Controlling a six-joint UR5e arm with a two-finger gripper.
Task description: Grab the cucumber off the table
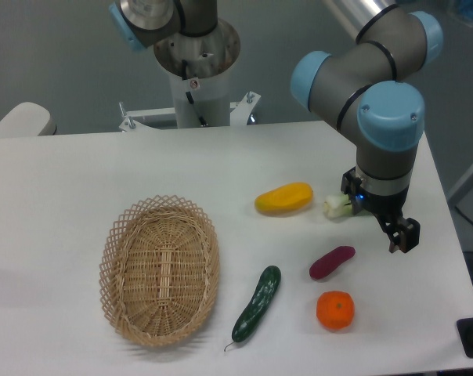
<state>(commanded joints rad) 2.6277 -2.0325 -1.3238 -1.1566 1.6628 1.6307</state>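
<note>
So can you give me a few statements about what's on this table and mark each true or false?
1. The cucumber lies on the table beside the wicker basket. True.
2. The gripper holds the cucumber. False: it hangs apart, near the eggplant.
3. The orange sits inside the basket. False: it is on the table; nothing shows in the basket.
4. A mango lies behind the eggplant. True.
</note>
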